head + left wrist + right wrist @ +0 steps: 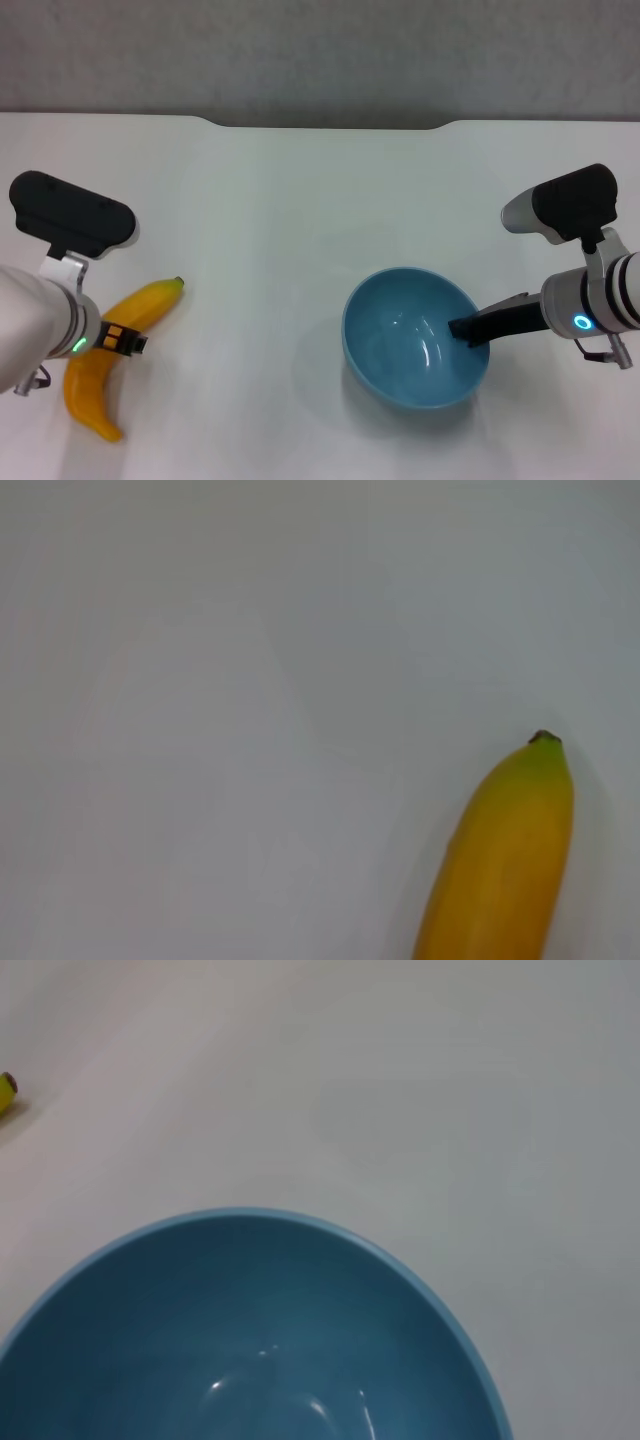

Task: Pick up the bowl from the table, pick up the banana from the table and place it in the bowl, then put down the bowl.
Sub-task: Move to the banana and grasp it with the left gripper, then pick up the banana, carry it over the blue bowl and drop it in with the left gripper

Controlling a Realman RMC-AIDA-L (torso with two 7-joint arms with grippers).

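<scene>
The light-blue bowl (410, 345) is at the front right of the white table (300, 200), tilted, with a shadow under it. My right gripper (468, 330) is shut on the bowl's right rim, one dark finger (490, 322) reaching inside. The right wrist view shows the bowl's inside (250, 1340). The yellow banana (150, 300) lies at the front left, its stem tip pointing to the far right. My left gripper (118, 338) sits across the banana's middle. The left wrist view shows the banana's stem end (510, 850) over bare table.
The table's far edge has a shallow notch (330, 125) with a grey wall behind it. White tabletop lies between the banana and the bowl (260, 330). The banana's tip shows far off in the right wrist view (6, 1092).
</scene>
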